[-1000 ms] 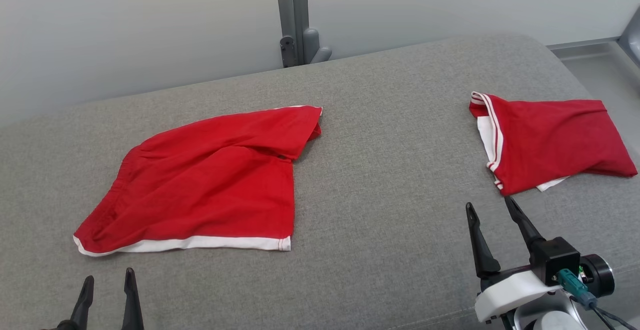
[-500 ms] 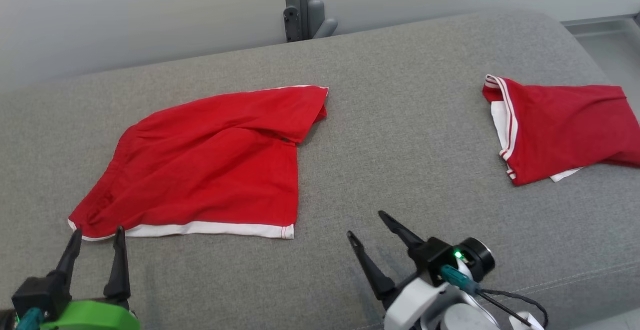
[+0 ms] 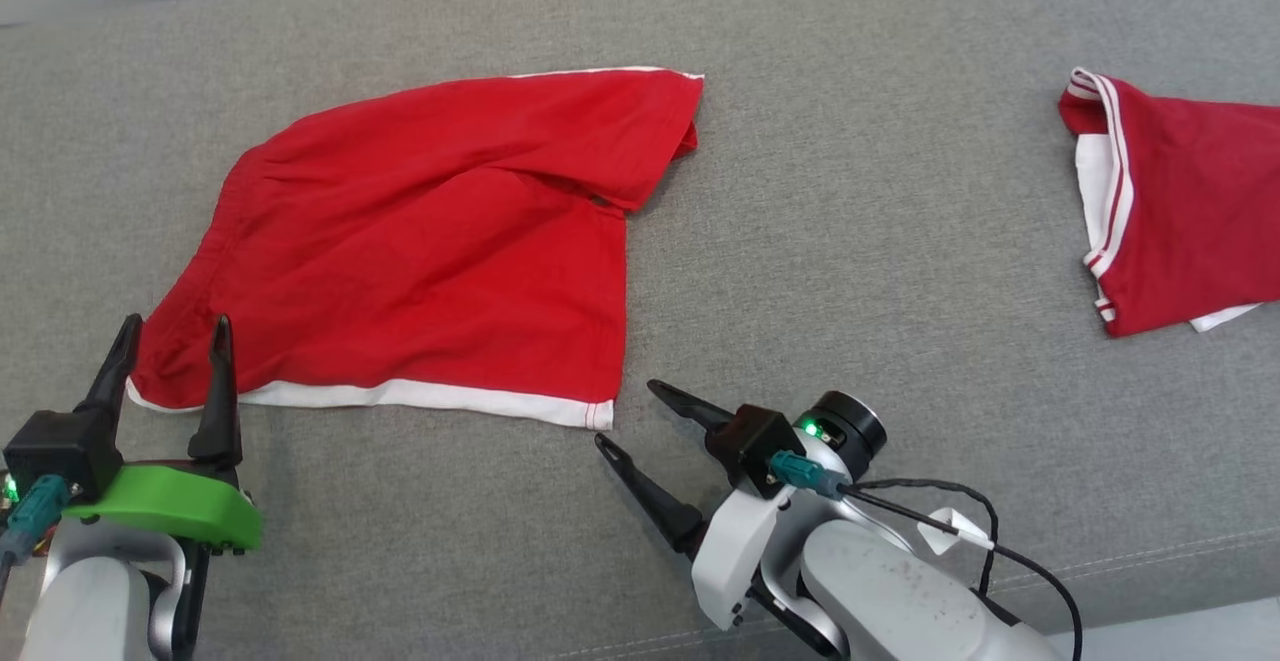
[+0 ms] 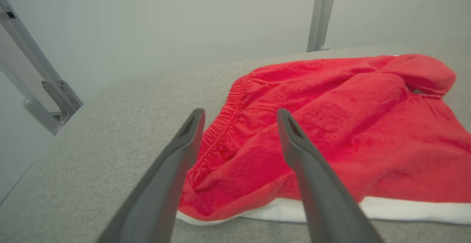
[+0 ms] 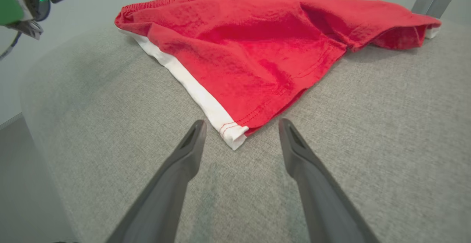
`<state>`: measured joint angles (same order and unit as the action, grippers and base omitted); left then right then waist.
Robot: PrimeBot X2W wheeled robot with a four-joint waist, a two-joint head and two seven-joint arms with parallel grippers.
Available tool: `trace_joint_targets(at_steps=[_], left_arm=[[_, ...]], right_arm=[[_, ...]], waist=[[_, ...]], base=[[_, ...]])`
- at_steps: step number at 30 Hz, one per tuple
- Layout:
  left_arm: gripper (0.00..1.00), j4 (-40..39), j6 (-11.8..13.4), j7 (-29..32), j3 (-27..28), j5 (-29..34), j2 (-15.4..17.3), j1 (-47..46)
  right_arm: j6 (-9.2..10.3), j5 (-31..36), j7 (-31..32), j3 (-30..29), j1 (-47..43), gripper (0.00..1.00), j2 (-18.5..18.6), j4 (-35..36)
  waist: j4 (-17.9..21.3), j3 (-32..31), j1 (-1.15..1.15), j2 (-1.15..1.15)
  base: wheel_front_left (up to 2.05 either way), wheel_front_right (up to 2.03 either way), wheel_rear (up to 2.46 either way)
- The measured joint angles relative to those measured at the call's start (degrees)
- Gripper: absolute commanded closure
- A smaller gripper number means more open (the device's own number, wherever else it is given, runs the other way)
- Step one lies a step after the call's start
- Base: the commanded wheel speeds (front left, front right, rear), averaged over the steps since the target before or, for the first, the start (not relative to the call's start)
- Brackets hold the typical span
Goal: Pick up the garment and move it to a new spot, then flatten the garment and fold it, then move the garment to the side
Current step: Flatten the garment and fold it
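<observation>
Wide grey woven-fabric cushion top (image 3: pixel 850 191), flat, w/ stitched seam (image 3: pixel 1150 561) along near edge at right. Folded red cloth w/ white-striped trim (image 3: pixel 1180 211) lies on it far right, cut off by frame edge; white layer peeks out at its left & bottom. Behind: plain pale wall (image 4: pixel 165 22), upright grey metal post (image 4: pixel 321 15) at cushion's back edge, slanted grey metal rail w/ bracket (image 4: pixel 44 85) at left of left wrist view.

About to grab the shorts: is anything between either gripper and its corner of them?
Nothing visible. The left gripper, open, sits at the waistband corner of the shorts. The right gripper, open, points at the hemmed corner across bare cushion. The second garment lies far right, clear of both.
</observation>
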<state>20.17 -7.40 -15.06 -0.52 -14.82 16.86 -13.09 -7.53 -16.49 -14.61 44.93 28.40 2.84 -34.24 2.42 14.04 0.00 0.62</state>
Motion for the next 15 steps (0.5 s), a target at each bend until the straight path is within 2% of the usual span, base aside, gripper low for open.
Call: trace_joint_targets(at_steps=[12,15], left_arm=[[0.00,4.8,0.0,0.0,-0.9,-0.4,1.9,-6.1],[0.00,6.0,0.0,0.0,-1.4,-0.9,2.1,-6.9]], right_arm=[[0.00,-4.7,-0.1,6.4,5.0,0.00,0.0,-3.3],[0.00,-4.9,-0.1,6.3,5.9,0.06,0.0,-3.3]], waist=[[-3.3,5.7,0.00,0.00],[-3.7,6.3,0.00,0.00]], base=[[0.00,0.00,0.00],[0.00,0.00,0.00]])
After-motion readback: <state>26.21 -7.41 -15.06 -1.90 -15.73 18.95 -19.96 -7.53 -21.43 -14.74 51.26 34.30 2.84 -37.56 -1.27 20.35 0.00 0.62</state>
